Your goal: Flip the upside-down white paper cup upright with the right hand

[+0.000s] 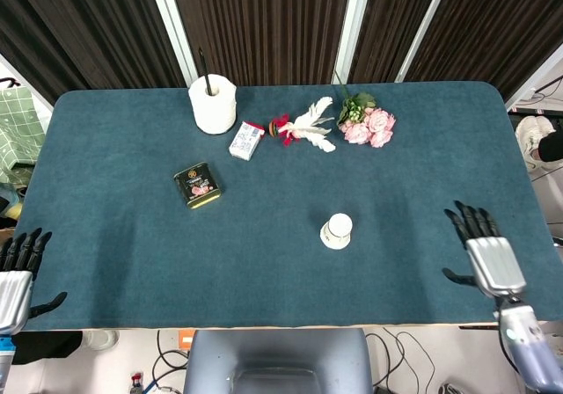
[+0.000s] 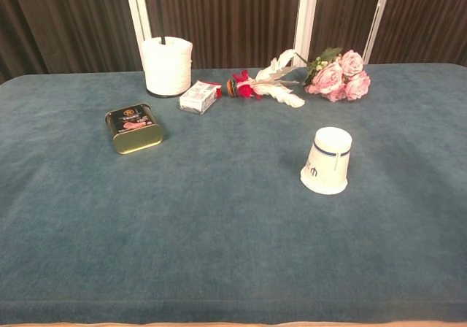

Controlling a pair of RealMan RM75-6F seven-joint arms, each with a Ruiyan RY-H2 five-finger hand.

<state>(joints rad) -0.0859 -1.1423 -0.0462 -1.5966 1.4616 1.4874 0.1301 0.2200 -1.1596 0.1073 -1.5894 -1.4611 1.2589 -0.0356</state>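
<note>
1. The cup [image 1: 336, 230] stands rim-down mid-table, well apart from the right hand [image 1: 486, 258].
2. Both the right and the left hand [image 1: 18, 271] are empty, fingers spread.
3. A hard grip could crush the paper cup; a glancing one could topple it.

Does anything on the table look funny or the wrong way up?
Yes, the white paper cup stands upside down, wide mouth on the blue table and closed base on top. Nothing looks spilled or broken. The right hand is empty, off to the cup's right.
</note>
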